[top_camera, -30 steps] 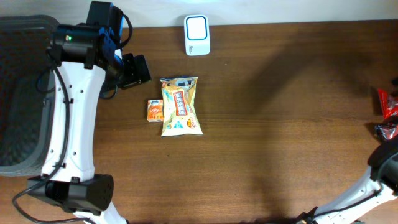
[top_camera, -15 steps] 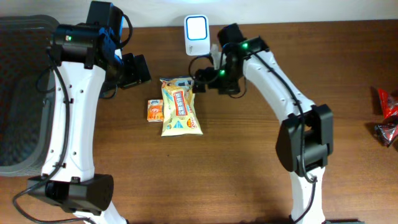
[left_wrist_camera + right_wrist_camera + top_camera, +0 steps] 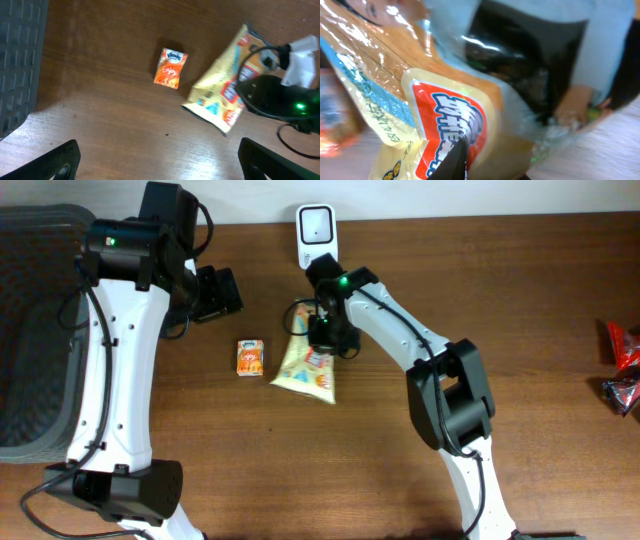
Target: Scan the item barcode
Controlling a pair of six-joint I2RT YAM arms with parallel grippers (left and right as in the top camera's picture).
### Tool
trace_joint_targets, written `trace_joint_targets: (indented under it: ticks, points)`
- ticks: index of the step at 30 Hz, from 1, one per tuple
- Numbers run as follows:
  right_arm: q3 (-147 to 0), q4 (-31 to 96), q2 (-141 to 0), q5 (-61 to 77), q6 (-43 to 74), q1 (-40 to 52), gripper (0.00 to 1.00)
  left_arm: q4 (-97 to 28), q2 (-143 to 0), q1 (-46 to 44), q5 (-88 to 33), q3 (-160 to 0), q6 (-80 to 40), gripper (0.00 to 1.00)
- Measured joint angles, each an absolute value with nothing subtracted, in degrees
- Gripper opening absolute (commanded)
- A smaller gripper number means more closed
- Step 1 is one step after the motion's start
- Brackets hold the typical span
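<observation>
1. The right hand (image 3: 318,330) is clenched on the upper end of the snack bag (image 3: 308,368). The rest of the bag slants away below the hand, over the bench (image 3: 480,330).
2. In the right wrist view the bag fills the frame, close against one dark fingertip (image 3: 452,162).
3. The scanner (image 3: 316,232) stands just beyond the right hand at the bench's far edge, near it but apart.
4. A small orange packet (image 3: 249,358) lies flat beside the bag without touching it, between the two hands.
5. The left hand (image 3: 218,292) is released, its fingers (image 3: 60,160) spread wide and holding nothing.
6. Bare wood runs outward from the right hand to red wrappers (image 3: 622,360) at the bench edge. A dark basket (image 3: 30,380) borders the opposite edge, past the left hand.
</observation>
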State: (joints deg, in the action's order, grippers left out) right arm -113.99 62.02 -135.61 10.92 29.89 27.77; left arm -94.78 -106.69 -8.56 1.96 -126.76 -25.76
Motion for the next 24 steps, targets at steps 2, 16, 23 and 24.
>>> trace_joint_targets:
  ticks: [2,16,23,24]
  points:
    - [-113.91,70.67,-134.06,3.51,32.16,26.0,0.41,-94.85,-106.72,-8.54,1.96,-126.76,-25.78,0.99]
    - [-113.03,62.06,-130.61,-4.64,4.01,19.84,0.04,-94.78,-106.72,-8.54,1.96,-126.76,-25.78,0.99]
    - [-110.63,81.67,-131.31,0.47,8.36,17.37,0.04,-94.83,-106.72,-8.54,1.96,-126.76,-25.78,0.99]
    - [-110.59,85.67,-130.96,1.23,9.32,18.02,0.04,-94.89,-106.72,-8.54,1.96,-126.76,-25.78,0.99]
